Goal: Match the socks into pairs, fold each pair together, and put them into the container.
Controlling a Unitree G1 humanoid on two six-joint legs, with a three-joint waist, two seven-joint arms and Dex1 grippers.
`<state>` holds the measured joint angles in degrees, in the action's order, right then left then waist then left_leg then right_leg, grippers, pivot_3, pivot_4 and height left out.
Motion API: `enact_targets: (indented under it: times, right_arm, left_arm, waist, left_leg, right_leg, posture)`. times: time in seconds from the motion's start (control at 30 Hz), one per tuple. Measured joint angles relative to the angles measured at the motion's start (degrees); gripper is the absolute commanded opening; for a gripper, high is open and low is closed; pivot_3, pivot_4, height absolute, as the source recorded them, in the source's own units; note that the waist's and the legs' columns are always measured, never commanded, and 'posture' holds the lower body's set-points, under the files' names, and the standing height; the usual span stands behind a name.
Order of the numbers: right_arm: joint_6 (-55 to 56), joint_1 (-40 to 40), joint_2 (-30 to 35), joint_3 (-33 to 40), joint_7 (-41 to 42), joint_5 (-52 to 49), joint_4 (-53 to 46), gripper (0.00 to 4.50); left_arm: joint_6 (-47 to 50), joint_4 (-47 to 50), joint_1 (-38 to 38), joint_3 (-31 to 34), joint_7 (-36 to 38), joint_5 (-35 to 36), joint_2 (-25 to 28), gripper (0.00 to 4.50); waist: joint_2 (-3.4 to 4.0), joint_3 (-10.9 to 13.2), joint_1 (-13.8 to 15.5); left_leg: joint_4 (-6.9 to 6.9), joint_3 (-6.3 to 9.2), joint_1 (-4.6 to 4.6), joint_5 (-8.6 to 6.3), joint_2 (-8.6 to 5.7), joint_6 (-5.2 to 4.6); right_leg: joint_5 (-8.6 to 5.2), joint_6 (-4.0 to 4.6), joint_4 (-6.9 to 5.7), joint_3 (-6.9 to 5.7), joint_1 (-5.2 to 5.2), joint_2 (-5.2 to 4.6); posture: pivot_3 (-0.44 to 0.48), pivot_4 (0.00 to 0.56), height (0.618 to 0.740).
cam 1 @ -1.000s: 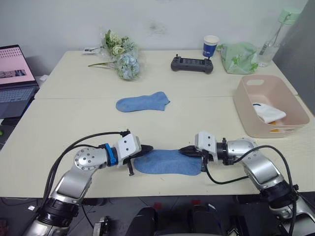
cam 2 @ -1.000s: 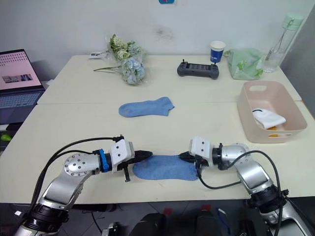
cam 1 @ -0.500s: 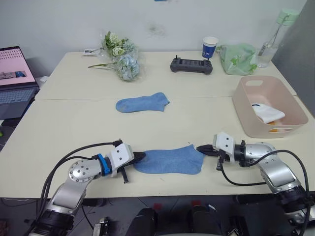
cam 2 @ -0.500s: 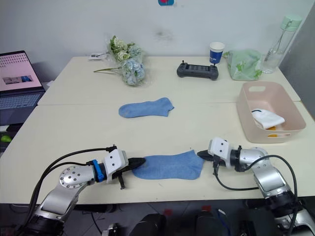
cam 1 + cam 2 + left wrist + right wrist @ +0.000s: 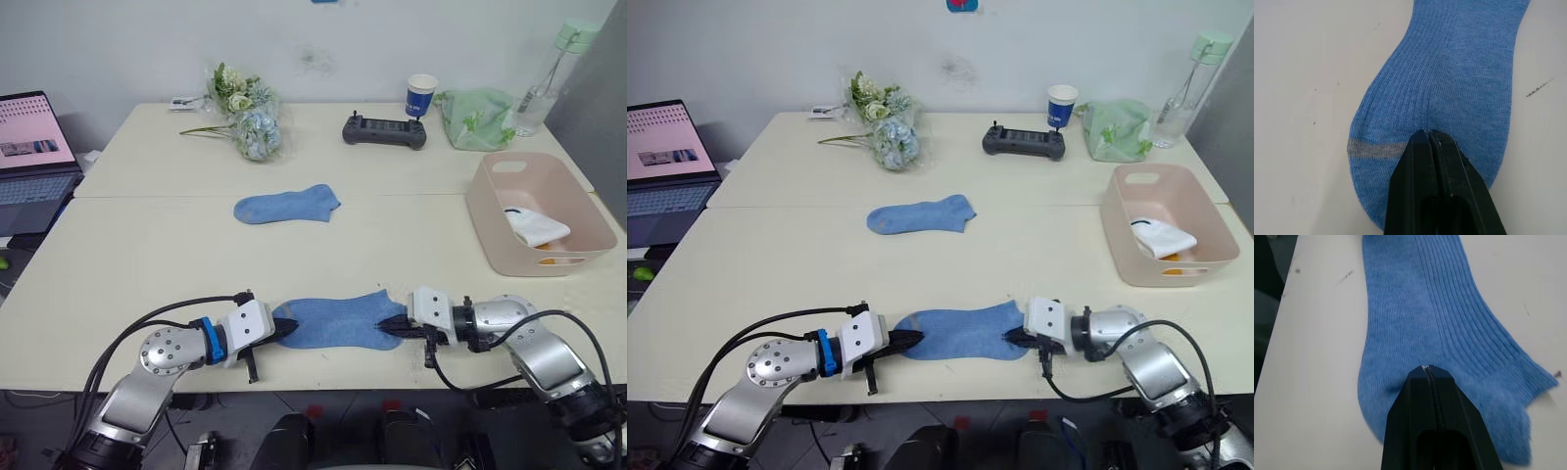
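Your two arms lay low over the near edge of a cream table (image 5: 147,255), each at one end of a light blue sock (image 5: 338,318) spread flat between them. Your left gripper (image 5: 281,329) had its two black fingers pressed tightly together, tips resting on the toe end, just past a thin grey stripe (image 5: 1371,148) across the fabric. Your right gripper (image 5: 397,326) was likewise pinched closed, its tips on the cuff end of the same sock. From the pictures I could not tell whether either pair of fingers actually gripped cloth or merely pressed on top of it.

Farther back, near the middle of the table, a second light blue sock (image 5: 286,205) lay flat by itself, well apart from both grippers. At your right stood the pale pink container (image 5: 495,220), holding a folded white sock (image 5: 535,224) with a bit of orange (image 5: 551,260) just beside it.

Along the far edge sat a bunch of flowers (image 5: 240,119), a black handheld controller (image 5: 384,131), a blue-and-white paper cup (image 5: 419,96), a pale green cloth bag (image 5: 475,117) and a clear bottle (image 5: 544,73). An open laptop (image 5: 29,157) stood off your left side.
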<state>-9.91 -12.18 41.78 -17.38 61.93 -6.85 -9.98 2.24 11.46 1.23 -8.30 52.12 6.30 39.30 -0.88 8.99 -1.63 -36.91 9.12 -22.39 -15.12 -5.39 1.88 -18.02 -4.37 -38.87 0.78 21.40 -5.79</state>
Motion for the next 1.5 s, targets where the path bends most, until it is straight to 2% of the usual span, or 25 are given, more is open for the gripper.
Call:
enact_targets:
  times: [0.2, 0.33, 0.4, 0.5, 0.67, 0.87, 0.9, 1.1, 1.23, 1.37, 1.5]
  right_arm:
    - [0.9, -0.1, 3.1, 2.7, 1.5, -0.8, 1.2, 0.0]
    - [-7.1, -0.3, 2.2, 9.1, 1.4, -9.3, -0.2, 0.0]
    - [-11.0, -2.0, -0.7, 12.4, -1.5, -13.0, -1.6, 0.0]
    - [-12.2, -6.6, -5.3, 17.0, -10.3, -12.8, -0.3, 0.58]
    - [-6.4, -6.5, -9.7, 18.1, -20.0, -6.3, 6.4, 2.39]
    - [-1.0, -6.0, -13.7, 17.5, -27.5, -0.5, 13.0, 4.5]
    - [-0.7, -6.1, -14.0, 17.5, -28.2, 0.0, 14.2, 4.5]
    - [0.5, -8.1, -14.4, 17.5, -28.4, 0.8, 17.1, 4.5]
    - [-1.9, -8.4, -14.3, 16.9, -26.4, 0.4, 16.3, 4.5]
    - [-4.8, -9.5, -14.4, 14.2, -23.4, -0.3, 12.6, 4.5]
    - [-7.0, -11.2, -14.9, 12.9, -22.0, -1.1, 9.8, 4.5]
  left_arm:
    - [0.6, 0.7, 1.6, 1.3, 1.0, 2.0, 0.9, 0.04]
    - [5.0, 2.5, 3.0, 5.3, 2.0, 7.4, 1.5, 0.04]
    - [7.7, 3.5, 2.6, 8.7, 0.2, 10.0, 1.3, 0.04]
    - [11.3, 3.8, -0.3, 15.9, -5.3, 12.8, -0.3, 0.6]
    - [12.1, -1.5, -1.3, 22.7, -14.6, 11.7, -4.3, 2.27]
    - [9.6, -4.2, 2.1, 24.9, -22.8, 9.6, -10.4, 4.26]
    - [9.5, -4.2, 2.6, 25.0, -23.7, 9.4, -11.1, 4.47]
    - [8.7, -4.2, 3.7, 25.0, -25.2, 8.8, -12.6, 4.47]
    - [8.9, -4.3, 1.8, 23.9, -23.8, 8.3, -11.1, 4.47]
    - [9.7, -9.8, -9.1, 19.5, -21.7, 6.9, -10.1, 4.47]
    - [6.0, -26.0, -24.8, 13.7, -20.1, 2.2, -10.3, 4.47]
  waist:
    - [0.0, 0.0, 0.0]
    - [0.0, 0.0, -0.1]
    - [-0.01, 0.0, -0.2]
    - [-0.01, 0.0, 0.0]
    - [-0.03, 0.0, 0.0]
    - [-0.03, 0.0, -0.1]
    - [-0.03, 0.0, -0.1]
    - [-0.03, 0.0, -0.1]
    - [-0.02, 0.0, -0.1]
    - [-0.03, 0.0, 0.1]
    - [-0.07, 0.0, 0.0]
  left_leg:
    - [0.0, -0.01, 0.0, 0.0, 0.01, 0.0]
    - [0.02, 0.02, -0.02, -0.04, 0.03, -0.07]
    - [0.01, 0.03, -0.02, -0.06, 0.04, -0.11]
    - [-0.01, 0.04, -0.03, 0.0, 0.01, 0.01]
    - [0.02, -0.01, -0.09, -0.01, -0.01, 0.05]
    - [-0.01, -0.06, -0.1, -0.01, 0.02, 0.06]
    - [-0.01, -0.06, -0.11, -0.01, 0.02, 0.06]
    - [-0.01, -0.09, -0.11, -0.01, 0.02, 0.06]
    - [0.0, -0.08, -0.12, 0.0, 0.01, 0.06]
    - [-0.06, -0.05, -0.12, 0.0, -0.02, 0.06]
    - [-0.08, -0.05, -0.16, 0.0, -0.04, 0.07]
  right_leg:
    - [0.0, 0.0, 0.01, 0.0, 0.0, 0.0]
    - [0.0, 0.01, 0.0, 0.0, 0.02, 0.0]
    - [0.0, 0.01, -0.01, 0.01, 0.03, 0.0]
    - [0.0, 0.0, -0.02, -0.01, 0.04, 0.0]
    - [0.0, 0.0, 0.05, 0.02, 0.12, -0.01]
    - [0.0, 0.01, -0.08, 0.09, 0.21, 0.0]
    - [0.0, 0.01, -0.08, 0.09, 0.21, 0.0]
    - [0.0, 0.01, -0.08, 0.1, 0.22, 0.0]
    - [0.0, 0.01, -0.08, 0.09, 0.22, 0.0]
    - [0.01, 0.0, -0.07, 0.03, 0.16, 0.0]
    - [0.01, 0.0, -0.06, -0.01, 0.18, 0.01]
  posture:
    - [0.0, 0.15, 0.74]
    - [0.0, 0.15, 0.74]
    - [0.0, 0.15, 0.74]
    - [0.0, 0.15, 0.74]
    - [0.0, 0.15, 0.74]
    - [0.0, 0.15, 0.74]
    - [0.0, 0.15, 0.74]
    - [0.0, 0.15, 0.74]
    - [0.0, 0.15, 0.74]
    - [0.0, 0.15, 0.74]
    - [0.0, 0.15, 0.74]
